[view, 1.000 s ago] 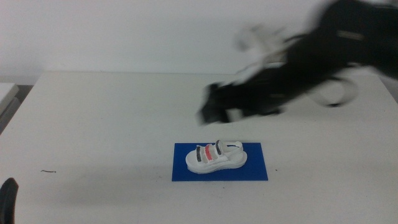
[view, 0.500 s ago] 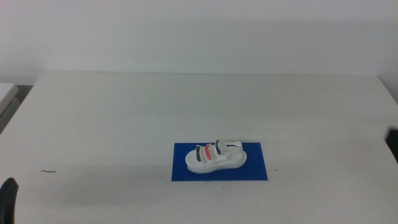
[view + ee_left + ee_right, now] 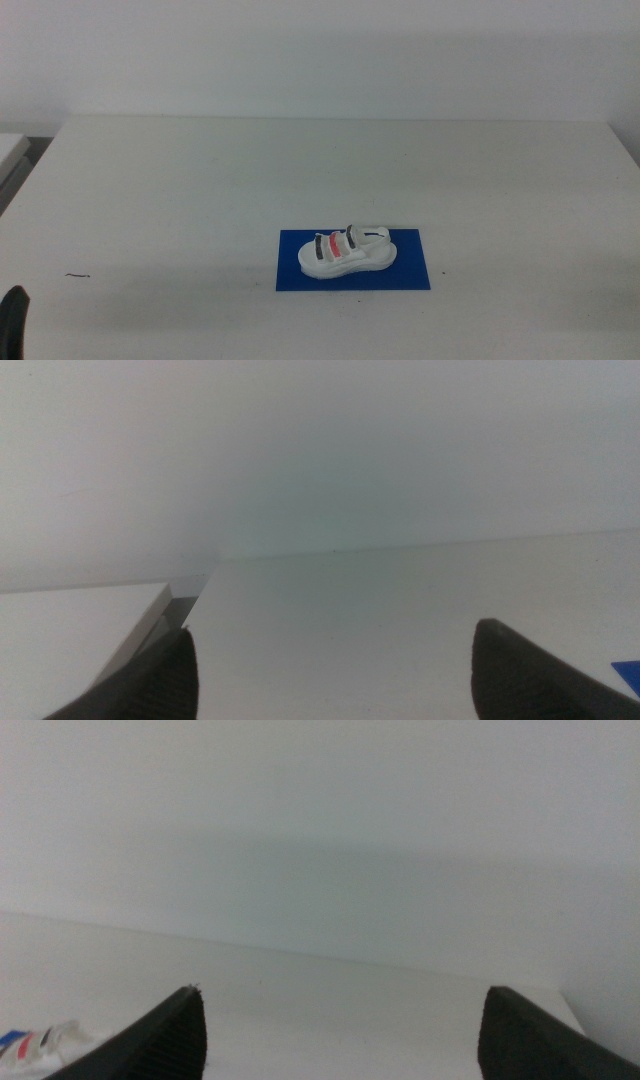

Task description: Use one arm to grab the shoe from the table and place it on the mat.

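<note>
Neither arm reaches over the work area in the middle view. The left claw [image 3: 13,320] shows only as a dark sliver at the bottom left corner of that view, low beside the counter [image 3: 200,190] edge. In its own wrist view the left claw [image 3: 330,670] has its two dark jaws spread wide apart with nothing between them. The right claw [image 3: 340,1030] is out of the middle view; its wrist view shows both jaws likewise wide apart and empty
</note>
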Available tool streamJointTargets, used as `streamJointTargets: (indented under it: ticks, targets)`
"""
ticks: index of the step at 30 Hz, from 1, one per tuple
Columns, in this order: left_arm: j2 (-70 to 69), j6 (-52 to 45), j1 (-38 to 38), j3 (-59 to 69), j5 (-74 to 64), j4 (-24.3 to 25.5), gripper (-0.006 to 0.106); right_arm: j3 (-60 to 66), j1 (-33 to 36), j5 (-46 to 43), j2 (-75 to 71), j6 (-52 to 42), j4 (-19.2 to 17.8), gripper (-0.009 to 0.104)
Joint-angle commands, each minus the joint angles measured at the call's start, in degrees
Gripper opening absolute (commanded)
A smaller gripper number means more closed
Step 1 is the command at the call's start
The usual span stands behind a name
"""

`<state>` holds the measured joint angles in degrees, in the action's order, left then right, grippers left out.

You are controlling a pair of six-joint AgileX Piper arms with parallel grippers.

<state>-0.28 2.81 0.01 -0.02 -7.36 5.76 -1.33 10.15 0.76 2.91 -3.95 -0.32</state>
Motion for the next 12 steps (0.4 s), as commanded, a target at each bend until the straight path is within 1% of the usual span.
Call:
streamJointTargets:
  ticks: [1,4,12]
  targets:
    - [0.3,0.1,0.0,0.0,0.7,-0.2,0.094,1.1,-0.5,3.2,-2.9,-0.2,-1.0,0.093]
    - [0.3,0.1,0.0,0.0,0.7,-0.2,0.094,1.3,-0.5,7.5,-2.9,-0.2,-1.0,0.093]
    - [0.3,0.1,0.0,0.0,0.7,-0.2,0.094,1.3,-0.5,7.1,-2.9,-0.2,-0.5,0.093]
